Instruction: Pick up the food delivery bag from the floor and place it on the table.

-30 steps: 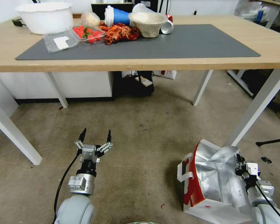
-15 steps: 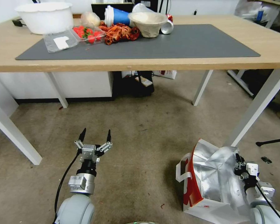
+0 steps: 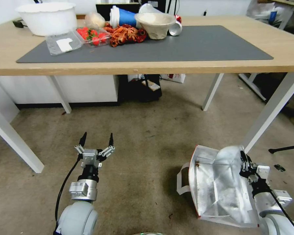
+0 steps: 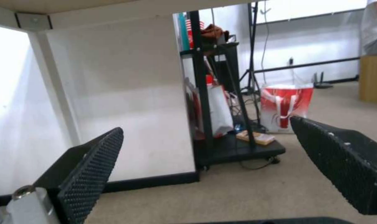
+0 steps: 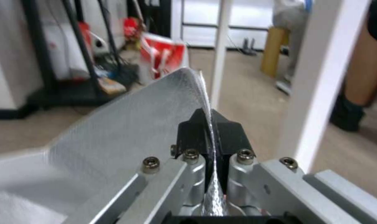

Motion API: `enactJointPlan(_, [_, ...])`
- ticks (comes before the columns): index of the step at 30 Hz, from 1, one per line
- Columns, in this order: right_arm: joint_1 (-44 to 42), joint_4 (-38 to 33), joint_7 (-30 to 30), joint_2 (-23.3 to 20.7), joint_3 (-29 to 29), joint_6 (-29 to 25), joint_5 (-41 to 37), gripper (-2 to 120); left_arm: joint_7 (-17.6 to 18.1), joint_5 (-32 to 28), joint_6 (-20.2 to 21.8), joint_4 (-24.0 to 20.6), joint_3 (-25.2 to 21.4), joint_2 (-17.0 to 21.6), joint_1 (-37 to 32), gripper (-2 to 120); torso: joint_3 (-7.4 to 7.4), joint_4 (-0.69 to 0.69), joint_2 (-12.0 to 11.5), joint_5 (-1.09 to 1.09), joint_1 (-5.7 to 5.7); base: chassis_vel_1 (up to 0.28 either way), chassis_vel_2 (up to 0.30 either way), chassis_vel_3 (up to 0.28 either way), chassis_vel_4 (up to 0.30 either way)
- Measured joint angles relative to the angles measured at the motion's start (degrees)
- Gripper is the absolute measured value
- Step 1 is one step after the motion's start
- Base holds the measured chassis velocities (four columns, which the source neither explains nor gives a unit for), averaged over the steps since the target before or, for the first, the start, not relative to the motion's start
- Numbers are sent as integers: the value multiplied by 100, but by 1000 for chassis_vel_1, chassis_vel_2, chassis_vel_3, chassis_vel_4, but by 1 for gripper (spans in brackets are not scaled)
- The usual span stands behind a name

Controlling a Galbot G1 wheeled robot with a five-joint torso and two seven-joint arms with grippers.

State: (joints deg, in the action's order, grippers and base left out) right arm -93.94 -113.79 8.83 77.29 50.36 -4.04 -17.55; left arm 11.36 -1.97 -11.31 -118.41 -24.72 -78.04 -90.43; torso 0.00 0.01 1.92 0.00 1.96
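The food delivery bag [image 3: 215,187] is on the floor [image 3: 147,137] at the lower right, tipped so its silver foil inside faces up, with a white strap handle at its left. My right gripper [image 3: 244,160] is shut on the bag's upper foil flap. In the right wrist view the foil sheet [image 5: 134,124] runs between the closed jaws of the right gripper [image 5: 209,119]. My left gripper [image 3: 96,138] hangs open over bare carpet, well left of the bag. The left gripper [image 4: 205,125] holds nothing. The table [image 3: 153,69] with its dark grey mat [image 3: 192,45] stands ahead.
A white table leg [image 3: 268,114] rises just beyond the bag. The mat's left end, near a white bowl [image 3: 47,18], holds strawberries [image 3: 91,35], crayfish [image 3: 125,34], a paper bowl [image 3: 155,24] and a blue cup [image 3: 122,16]. A black rack [image 3: 143,86] stands under the table.
The bag has swung up and left with my right gripper; its red side has turned out of sight and the foil inside now faces up. My left gripper has shifted slightly forward.
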Motion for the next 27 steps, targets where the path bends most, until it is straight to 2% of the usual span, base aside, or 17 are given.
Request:
enactJointPlan(3, [-79, -220, 34, -51, -4, 2, -75, 0, 127, 79, 40, -14, 22, 13, -6, 100, 0, 0, 0, -1, 0, 0, 0, 0, 0])
enactJointPlan(7, [-222, -562, 54, -166, -14, -24, -192, 0, 463, 199, 49, -26, 82, 55, 26, 100, 0, 0, 0, 0, 0, 0, 0, 0, 0])
enactJointPlan(12, [-345, -935, 111, -319, -18, -4, -382, 0, 569, 515, 50, -7, 49, 134, -4, 100, 0, 0, 0, -1, 0, 0, 0, 0, 0])
enactJointPlan(16, [-389, -1184, 172, -424, -21, 48, -489, 0, 586, 386, 70, -59, 75, 151, 1, 100, 0, 0, 0, 0, 0, 0, 0, 0, 0])
enactJointPlan(22, [-421, -1462, 463, -618, -22, 43, -788, 0, 403, 33, 123, -178, 73, 165, 30, 100, 0, 0, 0, -1, 0, 0, 0, 0, 0])
enactJointPlan(26, [-327, -1559, 834, -833, 2, -12, -1228, 0, -29, -253, 18, -179, -45, 205, 51, 97, 0, 0, 0, 0, 0, 0, 0, 0, 0])
enactJointPlan(27, [-327, -1559, 834, -833, 2, -12, -1228, 0, -29, -253, 18, -179, -45, 205, 51, 97, 0, 0, 0, 0, 0, 0, 0, 0, 0])
